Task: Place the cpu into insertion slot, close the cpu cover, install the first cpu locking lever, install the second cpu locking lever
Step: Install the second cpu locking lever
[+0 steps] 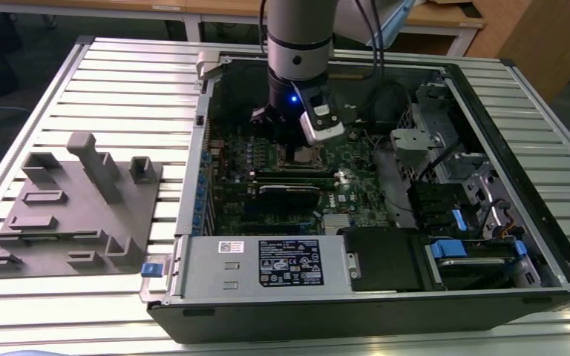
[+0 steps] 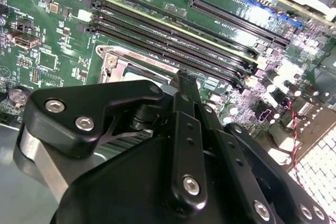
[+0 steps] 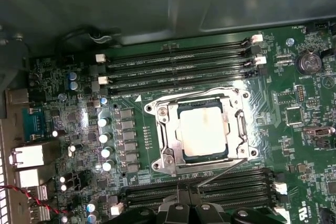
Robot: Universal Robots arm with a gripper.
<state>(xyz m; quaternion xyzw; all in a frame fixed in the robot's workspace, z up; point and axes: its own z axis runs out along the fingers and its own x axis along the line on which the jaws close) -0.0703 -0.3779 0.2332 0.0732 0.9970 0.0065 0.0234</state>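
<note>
One arm, mine, reaches straight down into the computer case, gripper pinched closed over the socket, cpu seated, memory slots alongside.

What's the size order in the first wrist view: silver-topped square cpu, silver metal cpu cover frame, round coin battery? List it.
1. silver metal cpu cover frame
2. silver-topped square cpu, inside the frame's window
3. round coin battery
</note>
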